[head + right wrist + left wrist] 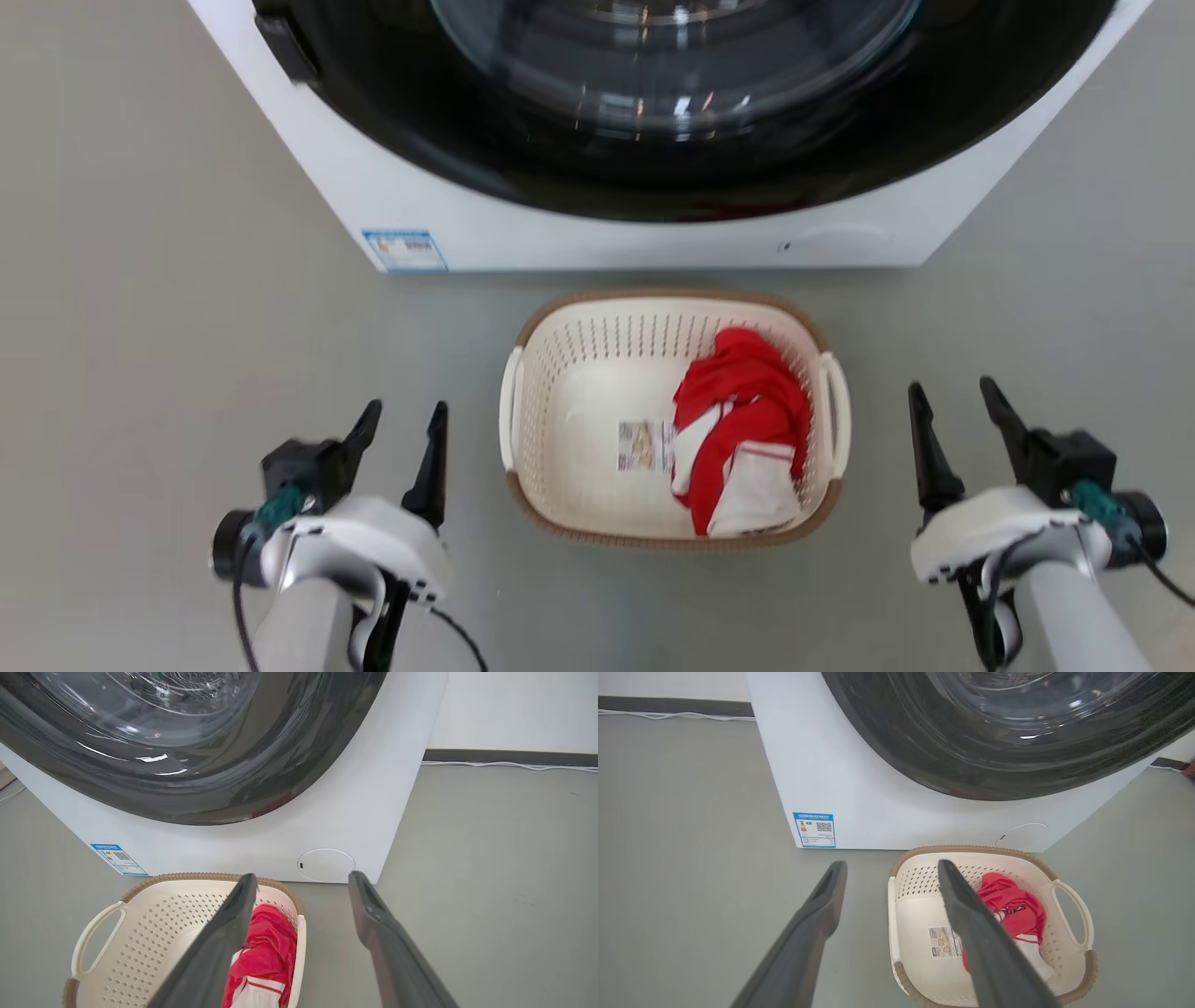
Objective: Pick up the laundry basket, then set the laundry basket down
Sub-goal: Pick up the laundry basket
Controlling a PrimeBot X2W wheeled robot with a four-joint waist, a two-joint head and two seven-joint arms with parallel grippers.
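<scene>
The laundry basket point(569, 392), cream-white and perforated with a brown rim and white loop handles, stands on the grey floor before a washing machine. A red and white garment point(742, 425) lies in its right half beside a paper label point(644, 445). My left gripper point(403, 420) hovers open to the basket's left, apart from it. To its right my right gripper point(962, 397) is open too, with nothing between the fingers. The left wrist view has the basket point(920, 905) partly behind my own right finger point(971, 914). In the right wrist view the basket point(159, 919) sits at lower left.
A white front-loading washing machine point(560, 215) with a dark round door stands just behind the basket. Grey floor point(140, 327) spreads on both sides. A white cable point(509, 765) runs along the dark skirting at the wall.
</scene>
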